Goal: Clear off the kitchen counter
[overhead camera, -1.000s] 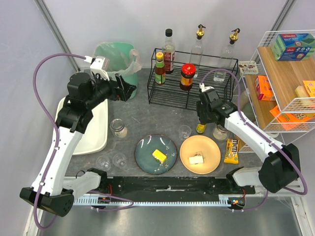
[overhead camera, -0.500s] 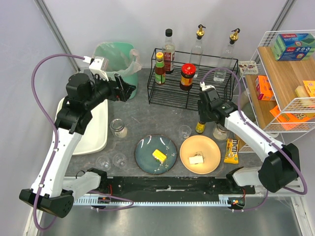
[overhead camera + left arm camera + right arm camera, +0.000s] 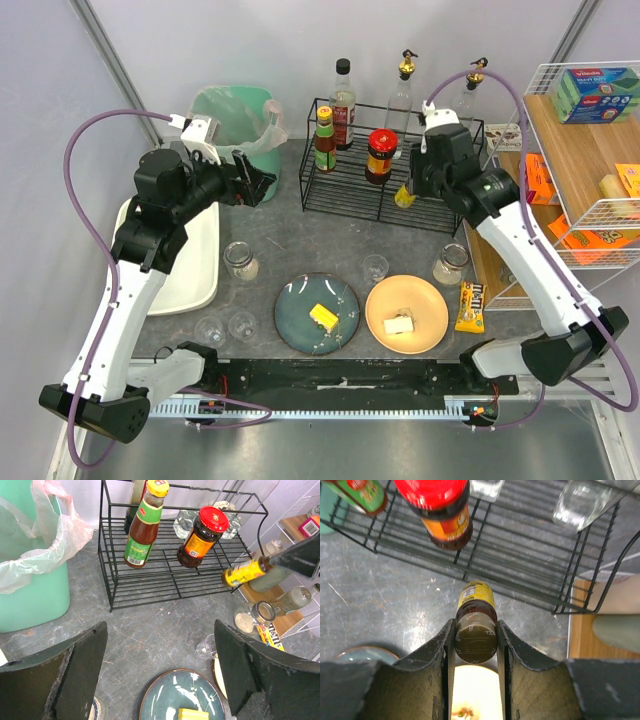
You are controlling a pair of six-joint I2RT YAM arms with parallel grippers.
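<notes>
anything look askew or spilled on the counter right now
Only the small yellow-labelled bottle: it hangs tilted almost sideways in the air, gripped at its cap by the right claw, just in front of the wire rack. No spill visible.

The kitchen counter was mottled dark grey, the bin mint green, the bottle yellow and olive-capped, the jar red-lidded
</notes>
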